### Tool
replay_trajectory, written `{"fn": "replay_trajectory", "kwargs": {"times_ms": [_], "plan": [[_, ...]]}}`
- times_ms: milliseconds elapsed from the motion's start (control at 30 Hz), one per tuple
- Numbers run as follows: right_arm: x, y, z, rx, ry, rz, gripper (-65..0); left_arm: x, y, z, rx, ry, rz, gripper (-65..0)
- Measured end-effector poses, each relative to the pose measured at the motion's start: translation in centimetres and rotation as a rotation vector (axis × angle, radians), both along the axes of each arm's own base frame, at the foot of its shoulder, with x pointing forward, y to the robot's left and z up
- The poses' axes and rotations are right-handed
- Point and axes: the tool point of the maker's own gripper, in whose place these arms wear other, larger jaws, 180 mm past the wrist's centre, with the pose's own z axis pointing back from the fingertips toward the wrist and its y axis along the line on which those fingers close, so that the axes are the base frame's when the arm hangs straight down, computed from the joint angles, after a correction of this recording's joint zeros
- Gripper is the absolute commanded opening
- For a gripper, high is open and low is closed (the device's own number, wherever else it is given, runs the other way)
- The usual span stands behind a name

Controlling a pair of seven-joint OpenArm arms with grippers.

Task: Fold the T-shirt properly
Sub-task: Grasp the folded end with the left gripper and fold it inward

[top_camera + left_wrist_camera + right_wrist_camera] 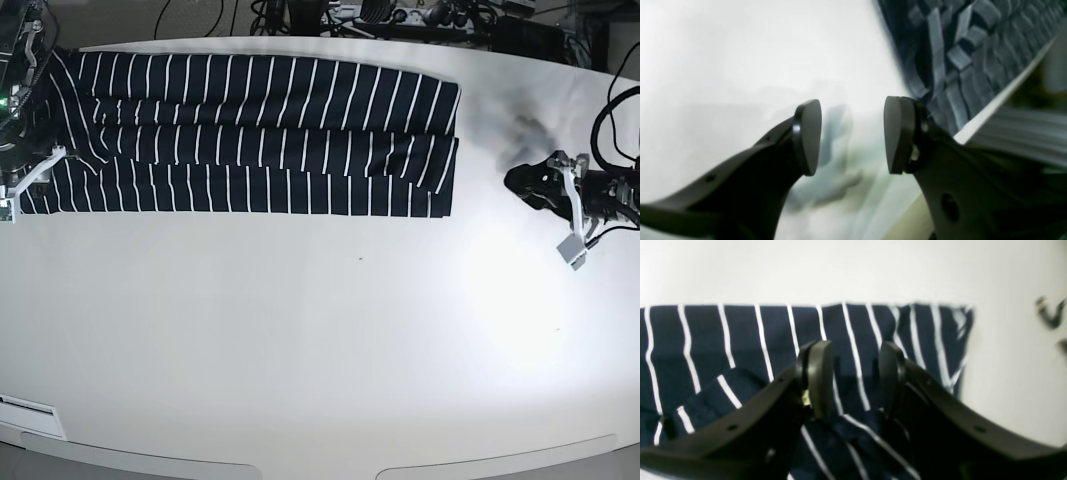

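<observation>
The right tool (853, 376) filled its wrist view, jaws parted with only a gap between them, poised over the T-shirt (250, 135) at its left end in the base view. The shirt lay folded into a long band along the far side of the white tabletop (320, 350), long axis left to right. The left tool (851, 133) stood open and empty, off the shirt's other end.

T-shirt (250, 135): dark navy, thin white stripes. Lies flat along table's far edge, folded lengthwise into a long band; layered edges show at its right end, left end slightly rumpled.
</observation>
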Motion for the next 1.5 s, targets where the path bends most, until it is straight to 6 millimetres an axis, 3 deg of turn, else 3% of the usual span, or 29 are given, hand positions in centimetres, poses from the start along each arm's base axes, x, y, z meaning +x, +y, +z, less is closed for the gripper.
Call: {"fn": "replay_trajectory", "kwargs": {"times_ms": [100,167,467,600,833,1133,1433,1500], "plan": [[0.1,-0.2,0.8,-0.036,-0.012,0.002,-39.3,-0.6,-1.0,-1.9,-0.062,0.064,0.054,-32.9],[-0.1,-0.8,1.1,-0.042,-0.018,-0.016,-39.3,-2.3,-0.8,-3.4,-0.066,0.134,0.062,-32.9],[-1.5,-4.9,3.8,-0.045,-0.096,-0.142,-39.3,-4.8,-1.6,-4.8,-0.133,0.197,0.105,-32.9],[-1.8,-5.6,4.6,-0.021,-0.125,-0.162,-39.2,-4.7,-2.7,-5.1,-0.167,0.195,0.110,-32.9],[-2.4,-5.5,4.2,-0.012,-0.102,-0.152,-39.2,-4.3,-7.3,-5.6,-0.304,0.177,0.114,-32.9],[-2.4,-5.5,4.2,-0.012,-0.105,-0.152,-39.3,-4.1,-9.9,-6.1,-0.358,0.171,0.107,-32.9],[-2.4,-5.4,4.2,-0.014,-0.099,-0.139,-39.3,-3.5,-13.8,-5.2,-0.494,0.143,0.105,-33.1],[-2.4,-5.4,4.2,-0.014,-0.099,-0.139,-39.3,-3.5,-13.9,-5.2,-0.496,0.138,0.100,-40.7]]}}
